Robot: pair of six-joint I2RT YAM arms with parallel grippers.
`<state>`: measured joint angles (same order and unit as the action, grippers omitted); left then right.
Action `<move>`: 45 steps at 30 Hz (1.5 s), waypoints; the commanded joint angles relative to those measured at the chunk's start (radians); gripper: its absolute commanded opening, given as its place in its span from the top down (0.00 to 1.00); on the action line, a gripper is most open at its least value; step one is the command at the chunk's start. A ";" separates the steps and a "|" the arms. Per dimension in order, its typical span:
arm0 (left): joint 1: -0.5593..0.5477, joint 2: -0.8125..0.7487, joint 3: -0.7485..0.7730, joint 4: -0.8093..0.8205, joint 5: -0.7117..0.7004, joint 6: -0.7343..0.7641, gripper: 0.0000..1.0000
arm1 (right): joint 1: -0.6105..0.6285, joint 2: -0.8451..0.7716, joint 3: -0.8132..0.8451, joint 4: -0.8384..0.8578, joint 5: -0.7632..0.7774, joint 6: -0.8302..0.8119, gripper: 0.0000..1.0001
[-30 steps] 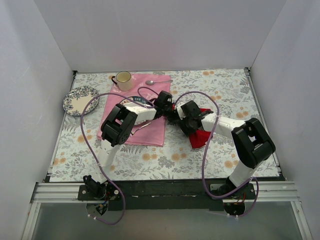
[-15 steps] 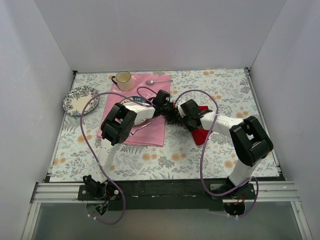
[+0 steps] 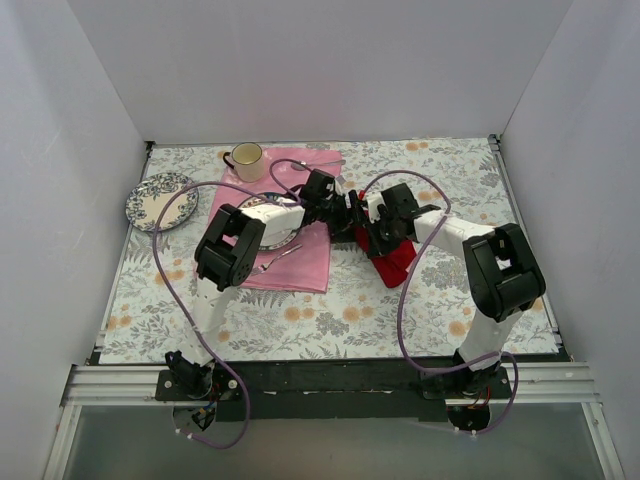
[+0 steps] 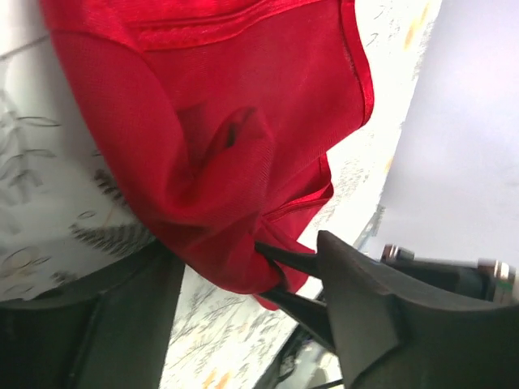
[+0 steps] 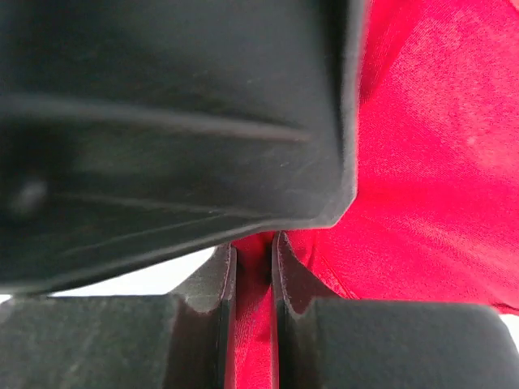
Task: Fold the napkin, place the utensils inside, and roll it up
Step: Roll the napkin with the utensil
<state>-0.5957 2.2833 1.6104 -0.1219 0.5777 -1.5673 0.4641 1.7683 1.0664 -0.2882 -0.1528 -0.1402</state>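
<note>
The deep red napkin lies bunched on the floral table, right of the pink cloth, with its upper edge lifted. My right gripper is shut on that edge, and in the right wrist view red cloth is pinched between the fingers of my right gripper. My left gripper faces it closely from the left. In the left wrist view the napkin hangs just above my left gripper, whose jaws stand wide apart and grip nothing. The utensils are out of both wrist views.
A pale pink cloth lies left of centre with a plain silver fork on it. A small plate sits under the left arm. A cup, a plain silver spoon and a patterned plate stand toward the back left.
My left gripper has opened and let go of the napkin. My right gripper has closed on the napkin's edge. Both grippers and the lifted edge shifted toward the back.
</note>
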 commanded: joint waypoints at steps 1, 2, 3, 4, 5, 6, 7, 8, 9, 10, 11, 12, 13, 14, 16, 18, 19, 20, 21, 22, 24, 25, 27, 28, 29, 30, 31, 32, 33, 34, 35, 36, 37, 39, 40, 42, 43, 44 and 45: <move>0.022 -0.135 -0.009 -0.061 -0.081 0.119 0.32 | -0.044 0.072 -0.003 -0.072 -0.332 0.079 0.99; 0.027 -0.151 -0.021 -0.059 -0.081 0.122 0.32 | -0.057 0.079 -0.005 -0.068 -0.400 0.088 0.99; 0.030 -0.168 -0.033 -0.055 -0.075 0.121 0.31 | -0.080 0.085 -0.005 -0.062 -0.425 0.108 0.99; 0.033 -0.200 -0.065 -0.051 -0.075 0.125 0.30 | -0.091 0.089 -0.003 -0.051 -0.447 0.114 0.99; 0.031 -0.220 -0.084 -0.053 -0.079 0.130 0.30 | -0.099 0.092 -0.005 -0.043 -0.493 0.123 0.99; 0.034 -0.238 -0.101 -0.051 -0.087 0.130 0.29 | -0.122 0.102 -0.006 -0.036 -0.519 0.131 0.99; 0.037 -0.252 -0.140 -0.038 -0.084 0.124 0.26 | -0.134 0.111 -0.008 -0.026 -0.548 0.151 0.99; 0.037 -0.289 -0.159 -0.029 -0.081 0.122 0.15 | -0.145 0.120 -0.006 -0.016 -0.595 0.162 0.99; 0.039 -0.303 -0.179 -0.019 -0.076 0.124 0.07 | -0.165 0.141 -0.005 -0.012 -0.622 0.168 0.99; 0.039 -0.323 -0.191 -0.019 -0.082 0.131 0.02 | -0.173 0.149 -0.006 -0.003 -0.649 0.189 0.99; 0.040 -0.352 -0.220 -0.019 -0.087 0.144 0.02 | -0.179 0.155 -0.008 0.016 -0.692 0.198 0.99; 0.039 -0.366 -0.233 -0.015 -0.090 0.147 0.02 | -0.188 0.167 -0.009 0.029 -0.714 0.209 0.99; 0.040 -0.376 -0.245 -0.004 -0.091 0.147 0.02 | -0.194 0.177 -0.013 0.038 -0.737 0.221 0.99; 0.042 -0.383 -0.262 0.004 -0.072 0.136 0.04 | -0.199 0.186 -0.011 0.046 -0.767 0.246 0.99; 0.042 -0.395 -0.276 0.024 -0.036 0.128 0.11 | -0.211 0.210 -0.013 0.063 -0.792 0.266 0.99; 0.045 -0.398 -0.309 0.047 0.000 0.095 0.33 | -0.223 0.224 -0.020 0.096 -0.830 0.313 0.99; 0.045 -0.392 -0.319 0.077 0.008 0.073 0.36 | -0.229 0.229 -0.035 0.112 -0.856 0.333 0.99; 0.048 -0.384 -0.326 0.099 0.036 0.053 0.38 | -0.234 0.232 -0.049 0.135 -0.861 0.381 0.99; 0.051 -0.363 -0.342 0.117 0.054 0.008 0.43 | -0.248 0.229 -0.063 0.194 -0.861 0.413 0.99; 0.053 -0.351 -0.345 0.173 0.068 -0.016 0.44 | -0.252 0.227 -0.080 0.219 -0.870 0.438 0.99; 0.054 -0.318 -0.331 0.197 0.096 -0.063 0.43 | -0.271 0.224 -0.109 0.242 -0.858 0.484 0.99; 0.056 -0.296 -0.322 0.199 0.099 -0.071 0.39 | -0.277 0.223 -0.118 0.270 -0.851 0.494 0.99; 0.054 -0.283 -0.320 0.208 0.097 -0.092 0.32 | -0.295 0.214 -0.160 0.315 -0.852 0.546 0.99; 0.054 -0.275 -0.319 0.214 0.094 -0.106 0.29 | -0.300 0.207 -0.172 0.349 -0.846 0.557 0.99; 0.054 -0.271 -0.317 0.209 0.090 -0.109 0.25 | -0.304 0.200 -0.183 0.360 -0.843 0.567 0.99; 0.054 -0.266 -0.314 0.206 0.087 -0.112 0.25 | -0.308 0.195 -0.200 0.372 -0.841 0.573 0.99; 0.054 -0.259 -0.308 0.187 0.077 -0.120 0.25 | -0.309 0.194 -0.210 0.388 -0.840 0.596 0.99; 0.053 -0.246 -0.305 0.174 0.067 -0.126 0.25 | -0.312 0.188 -0.220 0.420 -0.841 0.605 0.99; 0.054 -0.240 -0.303 0.160 0.059 -0.135 0.25 | -0.312 0.186 -0.230 0.429 -0.841 0.616 0.99; 0.053 -0.232 -0.302 0.154 0.053 -0.152 0.25 | -0.312 0.183 -0.235 0.432 -0.834 0.623 0.99; 0.053 -0.216 -0.299 0.154 0.053 -0.161 0.28 | -0.312 0.180 -0.238 0.455 -0.835 0.634 0.99; 0.053 -0.208 -0.296 0.156 0.054 -0.168 0.29 | -0.312 0.180 -0.246 0.466 -0.837 0.645 0.99; 0.047 -0.200 -0.291 0.163 0.053 -0.168 0.29 | -0.312 0.181 -0.244 0.471 -0.844 0.649 0.99; 0.042 -0.173 -0.270 0.160 0.039 -0.152 0.29 | -0.314 0.187 -0.230 0.451 -0.847 0.637 0.99; 0.039 -0.162 -0.264 0.162 0.037 -0.148 0.28 | -0.314 0.192 -0.212 0.439 -0.852 0.630 0.99; 0.033 -0.130 -0.236 0.171 0.030 -0.125 0.24 | -0.314 0.203 -0.197 0.405 -0.864 0.604 0.99; 0.030 -0.119 -0.225 0.159 0.022 -0.117 0.24 | -0.314 0.206 -0.180 0.391 -0.864 0.594 0.99; 0.028 -0.110 -0.213 0.153 -0.001 -0.109 0.24 | -0.314 0.209 -0.172 0.373 -0.864 0.568 0.99; 0.028 -0.101 -0.198 0.146 -0.016 -0.088 0.25 | -0.314 0.209 -0.166 0.351 -0.866 0.559 0.99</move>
<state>-0.5541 2.1563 1.3506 0.0456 0.6292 -1.7103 0.1574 1.9633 0.8585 0.1486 -1.0542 0.4603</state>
